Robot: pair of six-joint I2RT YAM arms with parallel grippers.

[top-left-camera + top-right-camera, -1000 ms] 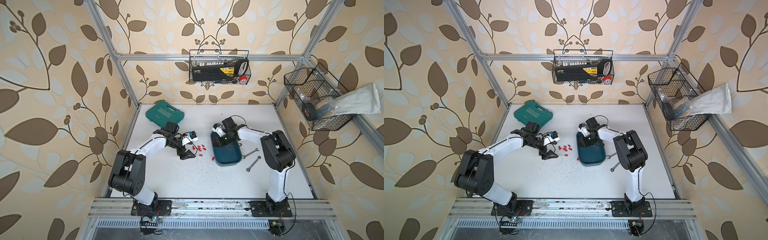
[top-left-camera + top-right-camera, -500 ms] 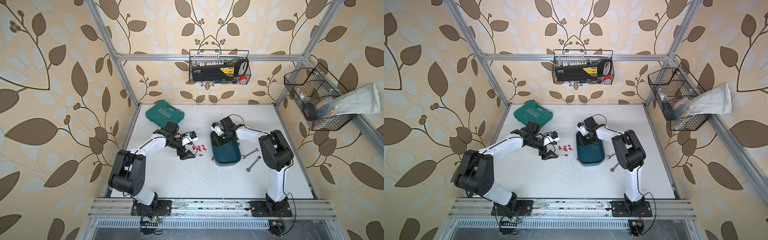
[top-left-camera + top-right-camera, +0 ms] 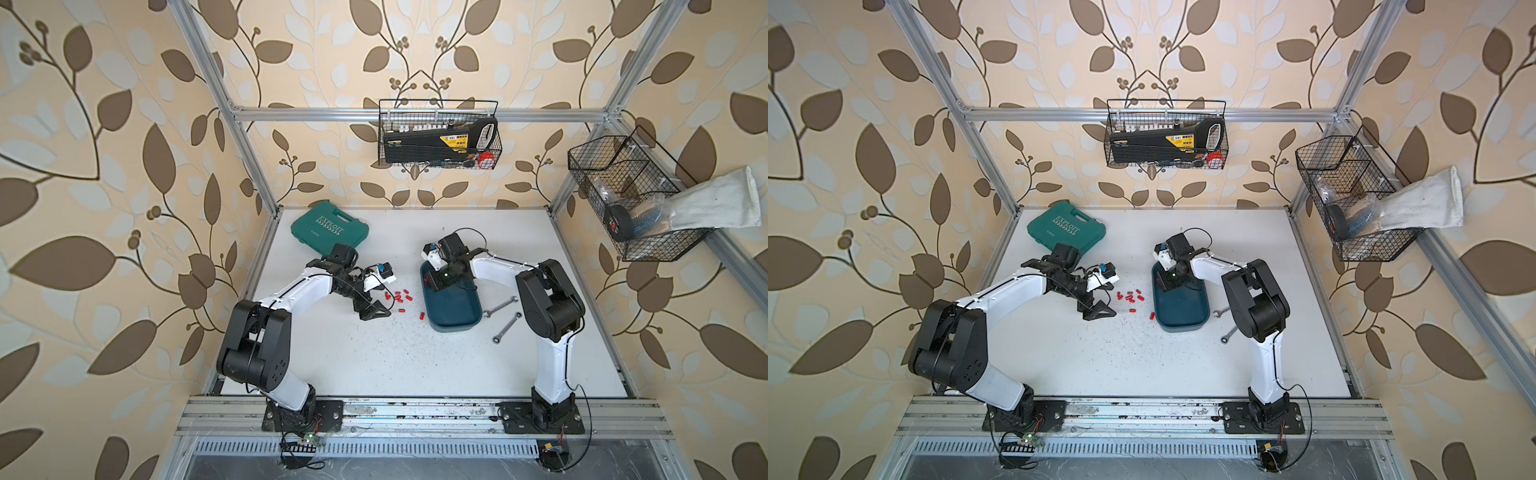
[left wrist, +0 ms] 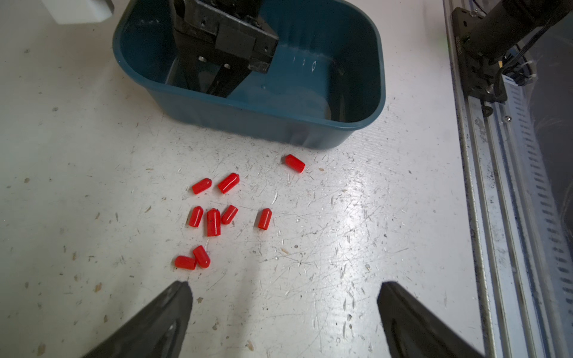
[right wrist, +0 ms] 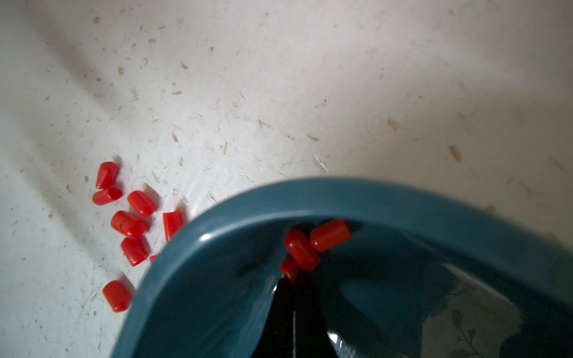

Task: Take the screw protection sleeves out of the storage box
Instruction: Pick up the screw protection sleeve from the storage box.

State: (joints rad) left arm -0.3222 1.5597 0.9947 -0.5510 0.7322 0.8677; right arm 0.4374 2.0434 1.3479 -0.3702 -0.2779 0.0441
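The teal storage box sits right of the table's centre. My right gripper reaches down into its far corner, shut, with its tips pinching the end of a red screw protection sleeve. Two more sleeves lie against the box wall just beyond the tips. Several sleeves lie loose on the table left of the box, one close to its side. My left gripper stands wide open, holding nothing, just left of that scatter.
A green tool case lies at the back left. Two wrenches lie right of the box. Black wire baskets hang on the back wall and the right wall.
My right gripper has closed inside the box's far corner. The left arm and the other loose sleeves have not moved, but the one close to the box's side has shifted slightly left.
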